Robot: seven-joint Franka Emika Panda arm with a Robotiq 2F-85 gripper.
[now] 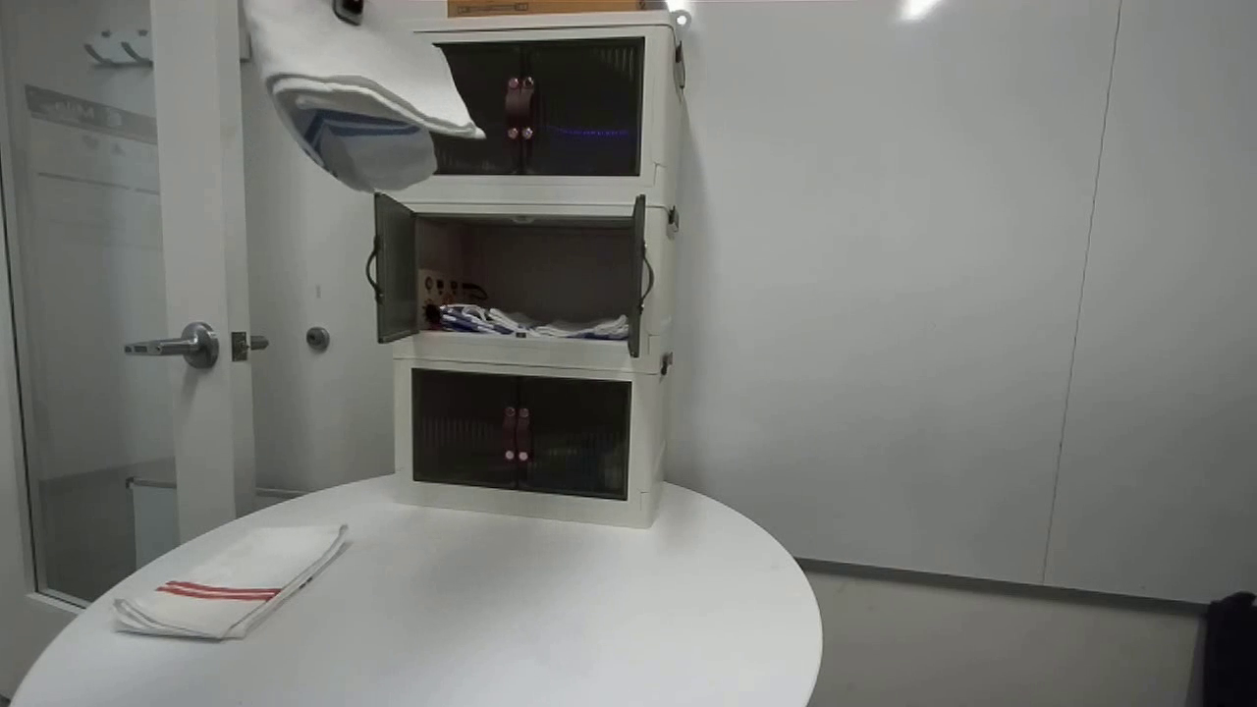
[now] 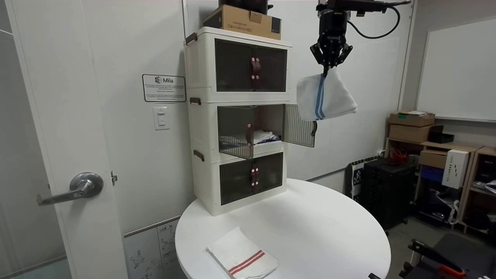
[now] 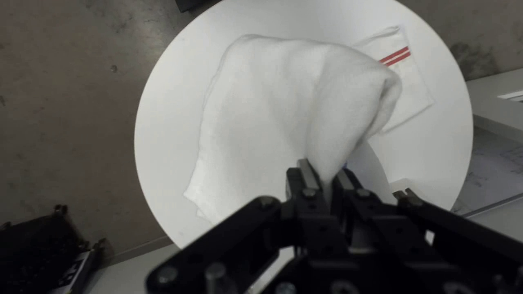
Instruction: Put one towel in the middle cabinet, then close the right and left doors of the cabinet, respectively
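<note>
Towel [image 2: 333,97]: white with blue stripes, hanging in the air above the round table [image 1: 550,619].
Gripper [image 3: 325,179]: closed on the towel, a gathered fold pinched between the jaws.
Tower [image 1: 650,422]: three tiers, standing at the table's far edge in an exterior view.
Middle cabinet [image 1: 530,349]: white and blue cloth [image 1: 579,328] lies on its floor, just inside the front edge.
Left door [image 1: 397,270]: swung outward.
Right door [image 1: 638,285]: swung outward too.
Red-striped cloth [image 1: 241,574]: folded flat, close to the table's left edge in an exterior view.
</note>
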